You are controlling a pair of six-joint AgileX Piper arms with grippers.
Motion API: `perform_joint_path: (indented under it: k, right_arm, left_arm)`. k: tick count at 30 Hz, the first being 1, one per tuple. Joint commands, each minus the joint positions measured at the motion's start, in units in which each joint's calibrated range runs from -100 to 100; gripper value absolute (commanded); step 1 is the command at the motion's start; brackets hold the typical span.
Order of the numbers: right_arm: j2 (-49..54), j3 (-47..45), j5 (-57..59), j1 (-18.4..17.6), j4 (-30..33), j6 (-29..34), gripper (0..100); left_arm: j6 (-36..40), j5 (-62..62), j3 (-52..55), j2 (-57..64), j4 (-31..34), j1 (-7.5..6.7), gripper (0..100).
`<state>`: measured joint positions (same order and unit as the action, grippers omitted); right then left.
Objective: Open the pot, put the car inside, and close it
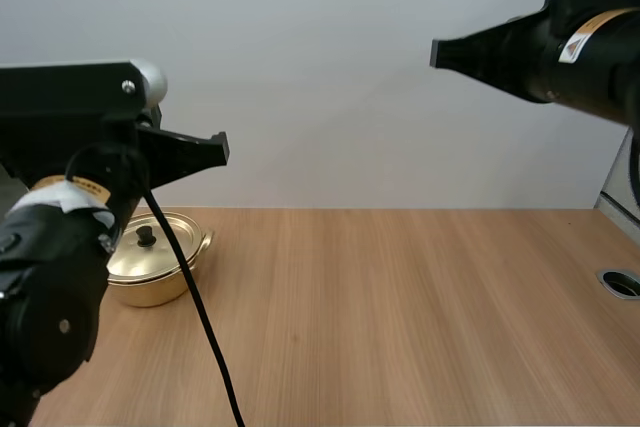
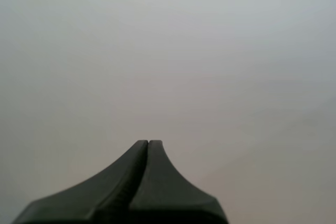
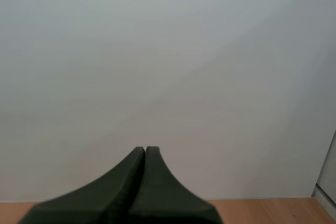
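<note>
Both arms are hovering raised and level over the desk (image 1: 400, 317), the left gripper (image 1: 222, 150) at mid-left and the right gripper (image 1: 437, 52) at upper right, both with fingers (image 2: 157, 182) pressing together, gripping nothing. One golden pot (image 1: 160, 272), lid on, is sitting at the desk's left.

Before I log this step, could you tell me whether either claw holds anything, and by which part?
Nothing is held: the left claw and the right claw are both shut empty.
</note>
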<state>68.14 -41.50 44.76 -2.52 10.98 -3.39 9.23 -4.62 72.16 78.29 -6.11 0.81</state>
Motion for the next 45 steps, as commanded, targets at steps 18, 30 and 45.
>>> perform_joint_path:
  k: [18,30,45]
  right_arm:
    - [0.2,-43.11,-39.34,0.02,0.02,0.0,0]
    - [0.2,-57.04,-54.46,0.02,1.67,-1.08,0]
    - [0.2,-58.5,-57.58,0.02,-4.83,-0.23,0]
  left_arm:
    - [0.04,5.58,20.4,11.61,-0.04,0.0,0]
    - [0.04,-5.7,27.84,21.71,-0.04,0.0,0]
    - [0.04,-25.41,27.84,21.71,3.34,-0.08,0]
